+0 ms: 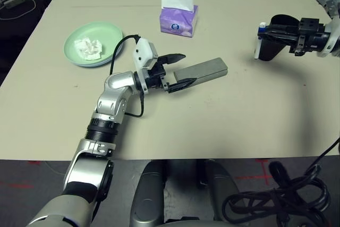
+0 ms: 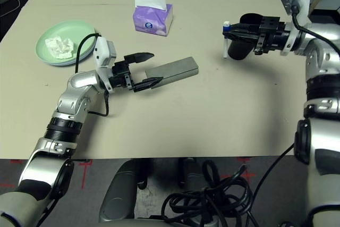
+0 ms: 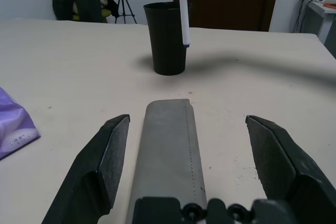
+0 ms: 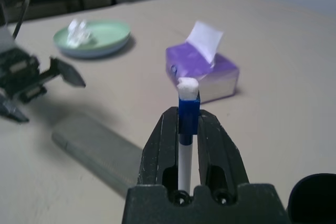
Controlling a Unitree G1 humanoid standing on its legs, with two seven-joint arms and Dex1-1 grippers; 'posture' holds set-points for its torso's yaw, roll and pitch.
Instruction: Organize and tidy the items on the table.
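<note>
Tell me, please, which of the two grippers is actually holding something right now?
The right gripper: its fingers are shut on the white blue-capped pen beside the black cup. The left gripper stands open above the near end of the grey glasses case, not clamping it.

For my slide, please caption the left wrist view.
Open left gripper hovers above the grey glasses case, facing the black cup.

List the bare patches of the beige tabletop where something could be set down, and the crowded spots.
Free: near strip below the grey oblong glasses case; gap between purple tissue box and black cup. Crowded: around the case, with the open left gripper above it, and the green plate.
</note>
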